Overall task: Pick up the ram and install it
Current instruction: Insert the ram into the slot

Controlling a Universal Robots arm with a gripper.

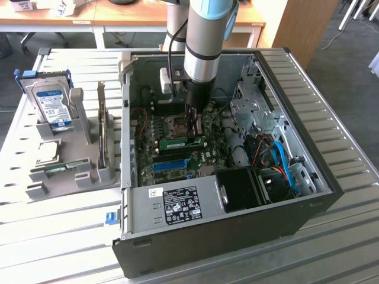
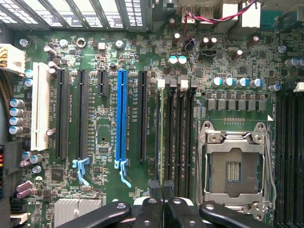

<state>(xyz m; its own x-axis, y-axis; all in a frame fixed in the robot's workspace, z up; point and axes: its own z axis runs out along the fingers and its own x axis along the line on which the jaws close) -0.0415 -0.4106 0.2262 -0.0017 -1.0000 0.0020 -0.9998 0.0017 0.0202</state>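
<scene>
Hand (image 2: pixel 161 186) clenched on the ram (image 2: pixel 161 133), which stands edge-on at the memory slots (image 2: pixel 183 137) beside the empty processor socket (image 2: pixel 235 166). Seating probably goes best with the stick upright, parallel to its slot, and pressed evenly along its length.

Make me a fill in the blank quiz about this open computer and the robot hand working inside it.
1. The hand is shut on the ram, a thin ____ circuit board.
2. The processor socket on the motherboard is ____.
3. One long expansion slot is coloured ____.
4. The hard drive stands ____ the computer case.

Missing words: green; empty; blue; outside.
</scene>
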